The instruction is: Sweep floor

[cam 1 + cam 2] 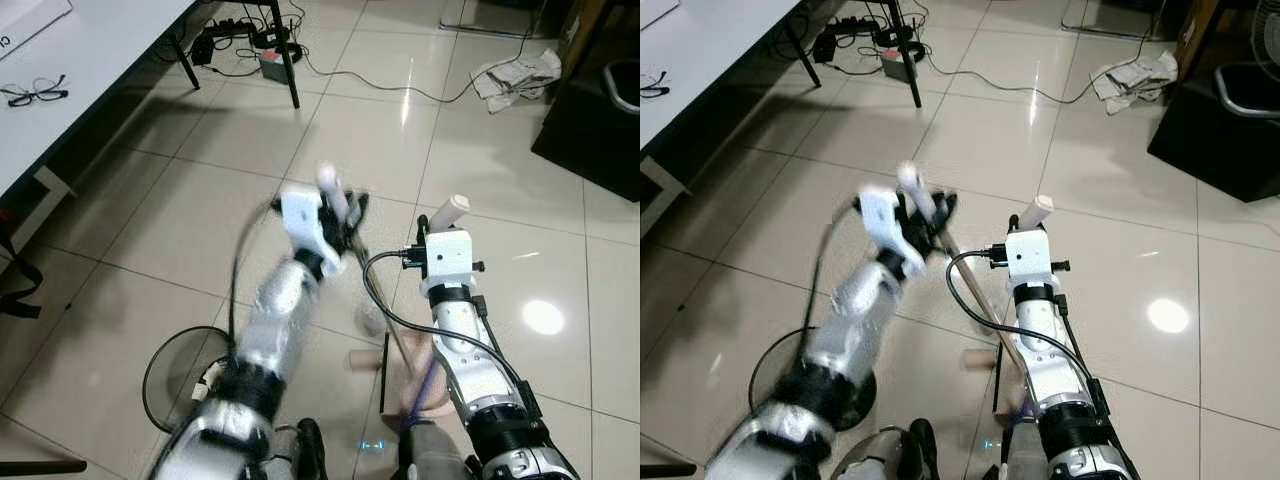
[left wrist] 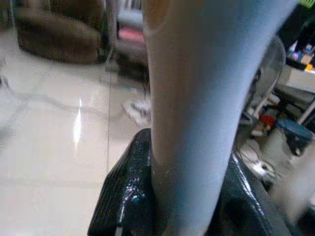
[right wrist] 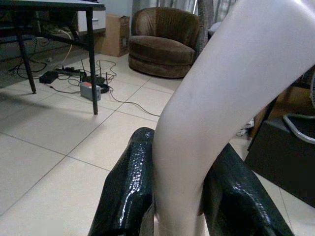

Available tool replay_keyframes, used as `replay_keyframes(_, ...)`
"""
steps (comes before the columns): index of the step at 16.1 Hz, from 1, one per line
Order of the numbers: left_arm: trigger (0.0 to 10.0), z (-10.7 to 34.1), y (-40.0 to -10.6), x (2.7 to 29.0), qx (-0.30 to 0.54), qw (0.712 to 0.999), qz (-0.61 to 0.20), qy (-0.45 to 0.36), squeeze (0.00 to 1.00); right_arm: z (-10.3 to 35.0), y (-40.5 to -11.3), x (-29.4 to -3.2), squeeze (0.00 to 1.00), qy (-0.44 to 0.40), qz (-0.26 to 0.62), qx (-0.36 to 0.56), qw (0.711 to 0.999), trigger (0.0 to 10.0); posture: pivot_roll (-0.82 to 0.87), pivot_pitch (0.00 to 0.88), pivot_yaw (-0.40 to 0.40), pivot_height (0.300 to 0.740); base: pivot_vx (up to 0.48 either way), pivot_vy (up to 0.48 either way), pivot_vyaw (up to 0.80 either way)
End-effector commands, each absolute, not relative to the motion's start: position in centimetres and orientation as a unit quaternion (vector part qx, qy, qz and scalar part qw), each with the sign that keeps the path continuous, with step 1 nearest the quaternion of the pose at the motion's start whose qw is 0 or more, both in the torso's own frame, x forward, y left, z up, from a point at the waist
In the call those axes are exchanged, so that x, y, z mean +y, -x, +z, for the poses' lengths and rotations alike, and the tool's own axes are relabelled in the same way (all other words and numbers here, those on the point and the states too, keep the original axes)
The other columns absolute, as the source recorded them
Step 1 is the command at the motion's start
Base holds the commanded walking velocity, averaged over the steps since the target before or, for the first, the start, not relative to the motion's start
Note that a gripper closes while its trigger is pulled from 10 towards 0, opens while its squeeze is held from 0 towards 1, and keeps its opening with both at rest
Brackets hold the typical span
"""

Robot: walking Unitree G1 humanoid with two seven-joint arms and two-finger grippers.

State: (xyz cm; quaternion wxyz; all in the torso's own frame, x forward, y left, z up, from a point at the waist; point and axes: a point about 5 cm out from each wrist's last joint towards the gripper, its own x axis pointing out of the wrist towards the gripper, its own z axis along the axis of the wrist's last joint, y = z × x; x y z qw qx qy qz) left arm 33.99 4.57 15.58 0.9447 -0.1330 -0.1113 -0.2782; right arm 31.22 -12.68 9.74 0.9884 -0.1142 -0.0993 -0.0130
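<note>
Both jaws are clamped on handles: the left gripper (image 1: 345, 215) has its black fingers (image 2: 129, 196) closed round a pale shaft that looks to be the broom handle (image 1: 385, 310), which runs down & back toward the robot's feet between the arms; the right gripper (image 3: 189, 196) is closed on a white grip (image 1: 453, 212) sticking up above its wrist, prob. the dustpan handle, tho the pan itself can't be made out. Left arm is blurred, so likely mid-stroke. A wooden piece (image 1: 400, 385) low near the feet may be the broom head, hard to tell. Progress, as a guess: early or middle; tile floor (image 1: 200, 210) right ahead looks shiny w/ no obvious dirt pile, most of the room left to cover. Around: a round black-rimmed object (image 1: 175, 375) sits just beside the left arm & could catch the stroke; crumpled paper (image 1: 520, 75) lies further ahead on the right near a dark cabinet (image 1: 590, 110); cables & a power strip (image 1: 265, 45) lie under the white surface (image 1: 90, 70) at left, w/ glasses (image 1: 35, 92) on it. Cables & surface legs will snag bristles.
</note>
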Motion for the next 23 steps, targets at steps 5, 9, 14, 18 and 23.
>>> replay_keyframes(5, 10.0, 14.9, -34.3, 7.7, -0.132, 0.954, -0.269, -0.01, 0.0, 8.5, -30.1, -11.2, 0.0, 0.07, 0.008, -0.076, 0.995, 10.0, -0.05, 0.213, 0.171, 0.74, 0.0, 0.0, 0.0)
replay_keyframes(9, 10.0, 11.0, -33.6, 7.3, -0.069, 0.96, -0.263, -0.067, 0.0, 8.5, -29.9, -11.0, 0.0, 0.068, 0.009, -0.076, 0.995, 10.0, -0.06, 0.226, 0.18, 0.74, 0.0, 0.0, 0.0)
replay_keyframes(14, 10.0, 8.5, -32.6, 5.6, -0.029, 0.966, -0.249, -0.06, 0.0, 8.3, -29.2, -10.2, 0.0, 0.064, 0.021, -0.074, 0.995, 10.0, -0.08, 0.238, 0.181, 0.74, 0.0, 0.0, 0.0)
replay_keyframes(18, 10.0, 8.6, -32.1, 3.6, -0.031, 0.962, -0.272, -0.003, 0.0, 8.2, -29.1, -9.9, 0.0, 0.062, 0.027, -0.071, 0.995, 10.0, -0.07, 0.24, 0.18, 0.74, 0.0, 0.0, 0.0)
replay_keyframes(23, 10.0, 10.2, -32.0, 1.5, -0.043, 0.954, -0.274, 0.114, 0.0, 8.4, -29.4, -9.7, 0.0, 0.061, 0.031, -0.072, 0.995, 10.0, -0.08, 0.231, 0.173, 0.74, 0.0, 0.0, 0.0)
